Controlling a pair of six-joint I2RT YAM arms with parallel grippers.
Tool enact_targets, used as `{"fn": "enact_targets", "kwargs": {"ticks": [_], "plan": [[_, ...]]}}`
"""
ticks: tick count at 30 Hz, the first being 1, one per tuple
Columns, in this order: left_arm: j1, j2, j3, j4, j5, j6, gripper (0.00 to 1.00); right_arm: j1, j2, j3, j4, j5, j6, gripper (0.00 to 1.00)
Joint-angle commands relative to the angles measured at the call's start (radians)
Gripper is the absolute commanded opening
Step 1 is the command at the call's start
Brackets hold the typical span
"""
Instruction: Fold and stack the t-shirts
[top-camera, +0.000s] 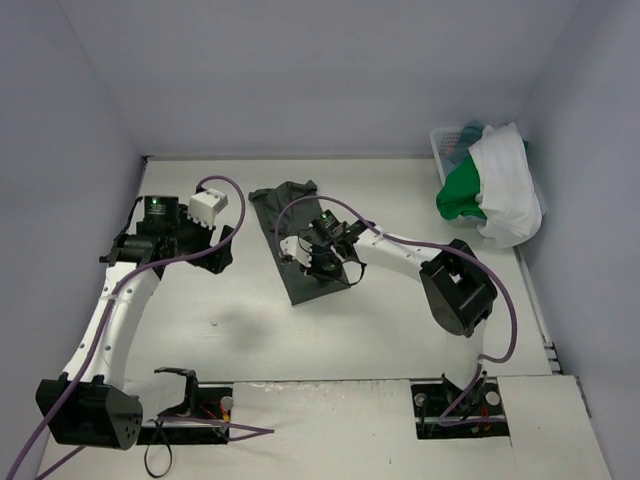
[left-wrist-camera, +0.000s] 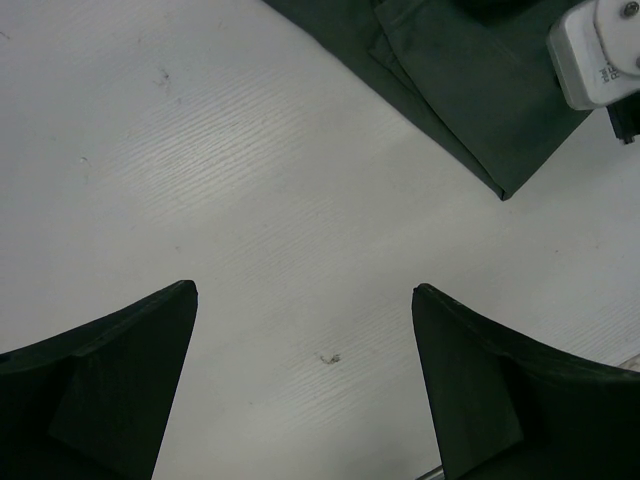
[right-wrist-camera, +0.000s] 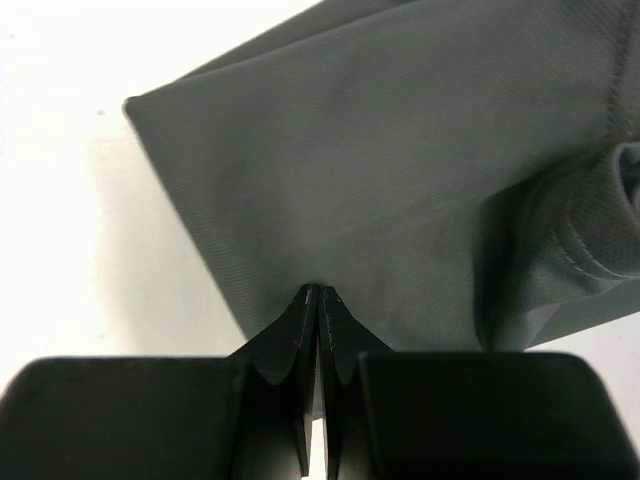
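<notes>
A dark grey-green t-shirt (top-camera: 287, 215) lies partly folded in a long strip on the table's middle. My right gripper (top-camera: 318, 263) sits over its near end. In the right wrist view its jaws (right-wrist-camera: 318, 290) are shut on the shirt's (right-wrist-camera: 400, 170) edge, and a bunched sleeve shows at the right. My left gripper (top-camera: 222, 250) is open and empty over bare table left of the shirt. In the left wrist view (left-wrist-camera: 305, 300) the shirt's corner (left-wrist-camera: 450, 70) lies ahead. The white (top-camera: 508, 190), bright green (top-camera: 458, 197) and teal-blue (top-camera: 470, 133) t-shirts hang from the basket.
A white lattice basket (top-camera: 445, 140) stands at the back right corner against the wall. Grey walls close in the table on the left, back and right. The right wrist's white block (left-wrist-camera: 595, 50) shows in the left wrist view.
</notes>
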Motion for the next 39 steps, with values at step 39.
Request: {"fn": "enact_targets", "kwargs": {"ticks": [39], "plan": [[0.035,-0.003,0.000,0.058,0.045,-0.021,0.83,-0.142,0.228,0.215,0.339,0.140,0.076,0.00]]}}
